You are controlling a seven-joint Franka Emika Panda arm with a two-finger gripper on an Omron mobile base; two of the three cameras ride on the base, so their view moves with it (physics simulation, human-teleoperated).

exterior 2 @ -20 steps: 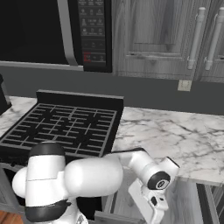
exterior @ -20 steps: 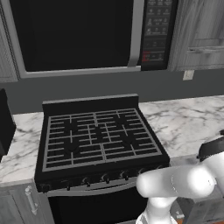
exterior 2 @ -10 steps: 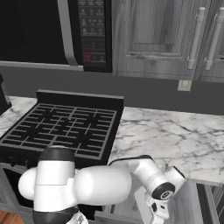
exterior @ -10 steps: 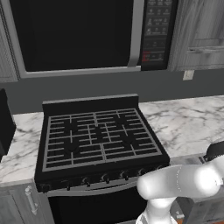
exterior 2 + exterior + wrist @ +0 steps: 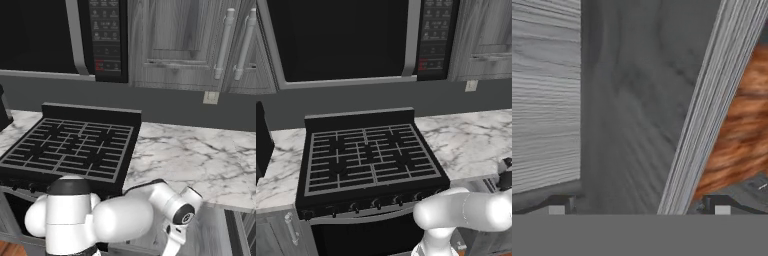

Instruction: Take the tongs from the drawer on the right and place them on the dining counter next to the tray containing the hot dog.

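My gripper [image 5: 638,206] points down below the worktop edge to the right of the stove, its two dark fingertips [image 5: 559,204] far apart and open with nothing between them. Close in front of it are grey wood-grain faces of the drawer [image 5: 542,100] and a smooth grey panel [image 5: 637,100]; whether the drawer stands open I cannot tell. The white forearm and wrist [image 5: 177,215] bend down past the counter edge. The tongs are out of view, as are the dining counter and the tray with the hot dog.
A black gas stove [image 5: 368,155] sits left of the arm, with a marble worktop [image 5: 200,160] to its right. A microwave [image 5: 346,40] and grey upper cabinets [image 5: 200,40] hang above. Orange wood floor [image 5: 737,135] shows beside the cabinet edge.
The arm has sunk lower and swung further right under the worktop edge; the wrist now sits lower in both base views. The jaws stay wide apart.
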